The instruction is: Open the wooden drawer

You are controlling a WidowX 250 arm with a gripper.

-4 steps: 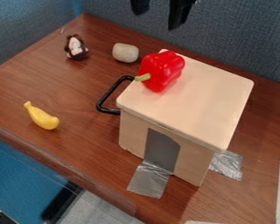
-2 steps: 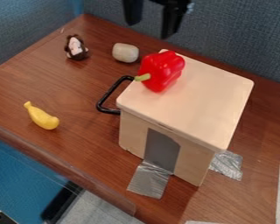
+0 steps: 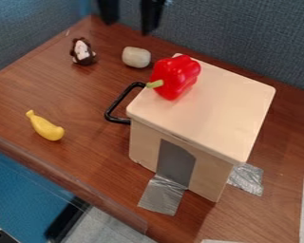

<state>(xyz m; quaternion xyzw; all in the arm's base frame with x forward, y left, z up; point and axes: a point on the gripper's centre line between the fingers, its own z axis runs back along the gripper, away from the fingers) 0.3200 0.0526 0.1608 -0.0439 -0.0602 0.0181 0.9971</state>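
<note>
Wooden drawer [image 3: 205, 109] on the brown table [image 3: 78, 99], the gripper [image 3: 129, 28] up past its far handle-side corner, fingers spread apart.
The black handle [image 3: 119, 103] juts from the drawer's side and the red pepper [image 3: 174, 78] lies on its top, by the handle-side edge; silver tape [image 3: 161, 195] runs from its grey-patched face to the table; off its handle side are the pale rounded block [image 3: 136, 57], near, the dark brown toy [image 3: 83, 51], farther out, and the yellow banana [image 3: 46, 127], well apart; against the earlier frames, the gripper has shifted toward the drawer's handle side.
</note>
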